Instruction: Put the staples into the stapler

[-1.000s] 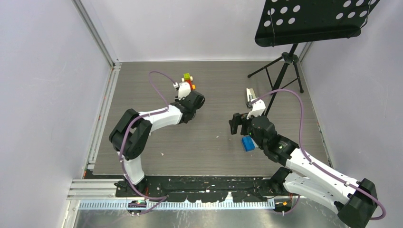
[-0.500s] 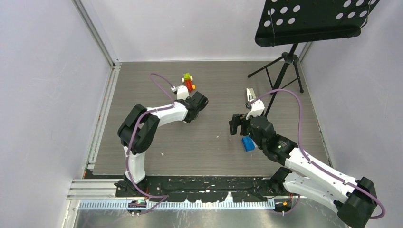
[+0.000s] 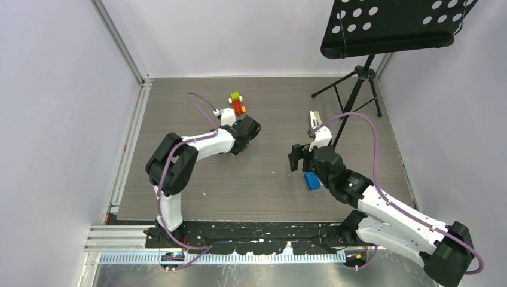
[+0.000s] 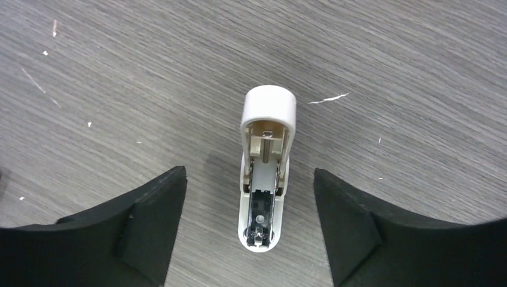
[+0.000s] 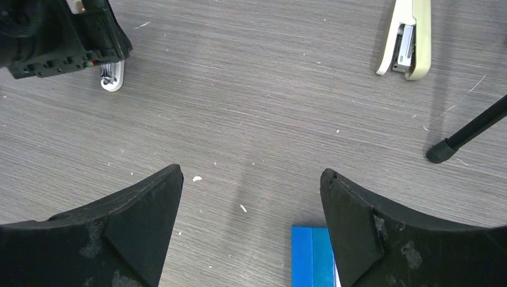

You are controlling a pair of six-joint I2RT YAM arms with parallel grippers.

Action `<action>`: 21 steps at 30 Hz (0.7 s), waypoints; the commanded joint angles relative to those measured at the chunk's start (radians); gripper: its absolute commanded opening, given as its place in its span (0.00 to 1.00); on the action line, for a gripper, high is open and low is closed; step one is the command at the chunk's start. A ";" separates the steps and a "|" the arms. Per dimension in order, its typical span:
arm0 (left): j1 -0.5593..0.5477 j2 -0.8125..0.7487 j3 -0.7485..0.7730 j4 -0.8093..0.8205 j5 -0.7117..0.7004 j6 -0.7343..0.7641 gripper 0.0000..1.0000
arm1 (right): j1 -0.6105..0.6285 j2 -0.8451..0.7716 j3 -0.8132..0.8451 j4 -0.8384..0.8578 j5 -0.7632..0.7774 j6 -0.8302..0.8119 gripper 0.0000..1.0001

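Lying free, the stapler (image 3: pixel 314 122) runs lengthwise, near to far.

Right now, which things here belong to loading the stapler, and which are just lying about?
Job: stubby white stapler; staples not visible.
Lying about: coloured blocks, music stand.

Both arms reach forward, elbows bent, the left pincer (image 4: pixel 248 179) and right pincer (image 5: pixel 251 173) each spread wide.
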 commanded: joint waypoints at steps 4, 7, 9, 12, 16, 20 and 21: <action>0.004 -0.168 -0.039 -0.038 -0.014 0.055 0.96 | -0.002 0.027 0.046 -0.013 0.027 0.025 0.89; 0.004 -0.225 -0.042 -0.051 0.034 0.175 1.00 | -0.002 0.049 0.061 -0.015 0.032 0.017 0.89; 0.003 -0.266 -0.038 -0.074 0.075 0.254 1.00 | -0.004 0.075 0.079 -0.024 0.059 0.011 0.89; 0.003 -0.340 -0.060 -0.091 0.119 0.346 1.00 | -0.019 0.135 0.123 -0.042 0.085 0.010 0.90; 0.004 -0.495 -0.153 -0.032 0.174 0.443 1.00 | -0.068 0.236 0.185 -0.047 0.100 0.019 0.90; 0.004 -0.649 -0.225 0.006 0.223 0.512 1.00 | -0.132 0.360 0.248 -0.045 0.125 0.009 0.89; 0.003 -0.682 -0.233 0.003 0.237 0.533 1.00 | -0.148 0.396 0.267 -0.045 0.130 0.006 0.89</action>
